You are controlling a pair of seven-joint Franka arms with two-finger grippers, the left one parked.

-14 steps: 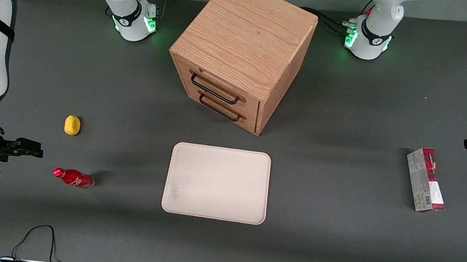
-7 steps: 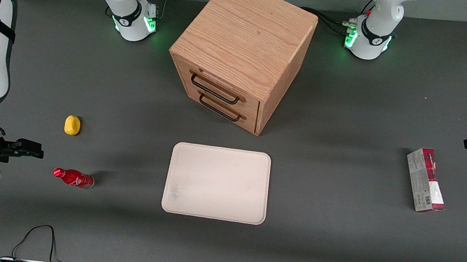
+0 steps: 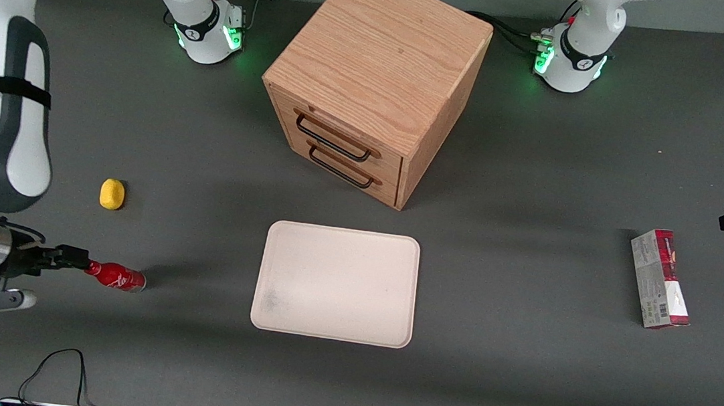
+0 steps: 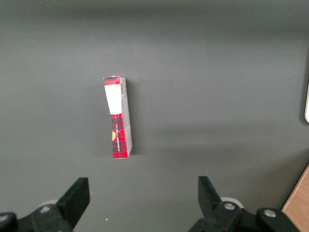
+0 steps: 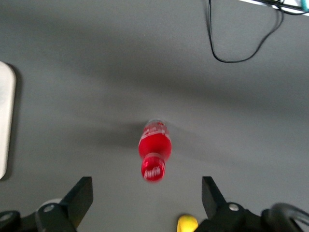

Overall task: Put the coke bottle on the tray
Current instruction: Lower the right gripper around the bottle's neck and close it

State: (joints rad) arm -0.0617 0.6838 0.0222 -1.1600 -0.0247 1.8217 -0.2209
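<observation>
Grasp approach | we are seeing the black two-finger gripper [image 5: 147,203] spread wide above the small glossy red coke bottle [image 3: 115,276], standing lower left in the front view | flat cream-white rectangular tray [image 3: 336,284] well apart | risk: a finger clipping the cap and tipping it.

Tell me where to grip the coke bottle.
Grip the coke bottle around its wider body, coming down from above. It stands upright, cap toward the wrist camera, and the neck is narrow. The open gripper already hovers near it, fingers spread wide.
</observation>
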